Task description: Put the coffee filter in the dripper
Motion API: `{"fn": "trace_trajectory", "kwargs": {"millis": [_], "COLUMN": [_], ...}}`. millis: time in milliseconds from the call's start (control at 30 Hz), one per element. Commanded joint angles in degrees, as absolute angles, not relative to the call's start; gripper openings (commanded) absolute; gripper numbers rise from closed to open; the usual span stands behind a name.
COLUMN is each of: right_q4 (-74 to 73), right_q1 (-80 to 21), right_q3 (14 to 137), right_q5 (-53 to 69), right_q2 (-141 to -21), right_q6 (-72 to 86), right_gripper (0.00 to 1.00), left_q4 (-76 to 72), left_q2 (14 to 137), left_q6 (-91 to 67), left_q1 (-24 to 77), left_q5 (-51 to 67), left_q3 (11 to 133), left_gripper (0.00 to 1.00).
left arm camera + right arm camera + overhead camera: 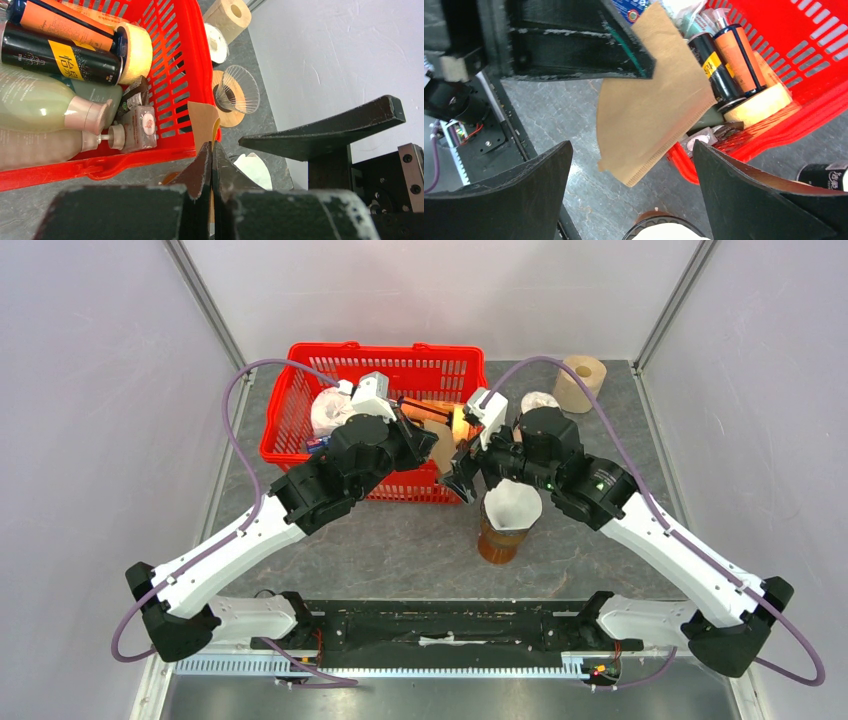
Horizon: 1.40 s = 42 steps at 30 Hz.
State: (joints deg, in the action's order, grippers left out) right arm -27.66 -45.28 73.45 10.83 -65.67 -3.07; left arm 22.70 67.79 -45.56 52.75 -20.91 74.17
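One brown coffee filter (654, 105) folded flat, pinched in left claw (212, 150), right claw (631, 152) apart

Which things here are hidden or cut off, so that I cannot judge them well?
Dripper: top view, the right arm covers nearly all of it.
Brown filter: the left wrist view shows only its tip; the left hand hides the rest.
Cup with white paper: cut off by the bottom edge of the right wrist view.
Bottles in the basket: top view, the left arm covers most.

red basket (175, 75) wall just beside dripper (242, 90), paper roll (227, 15) near; its other side open
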Motion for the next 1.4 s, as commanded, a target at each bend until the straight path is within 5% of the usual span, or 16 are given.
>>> {"fn": "trace_trajectory", "kwargs": {"millis": [0, 1367], "right_q4": [-24.8, -27.6], "right_q1": [-45.6, -51.1], "right_q3": [74.7, 74.8], "right_q5": [3.4, -3.7], "right_q2": [-66.9, -69.6], "right_q6": [-1.4, -1.3], "right_gripper": [0.97, 0.94], "left_q4": [22.2, 26.2], "left_q2": [67.8, 68.1], "left_q6": [-43.9, -47.2], "left_q1": [53.0, 53.1], "left_q5": [-21.5, -26.8], "left_q3": [75.2, 75.5], "left_gripper": [0.02, 0.02]}}
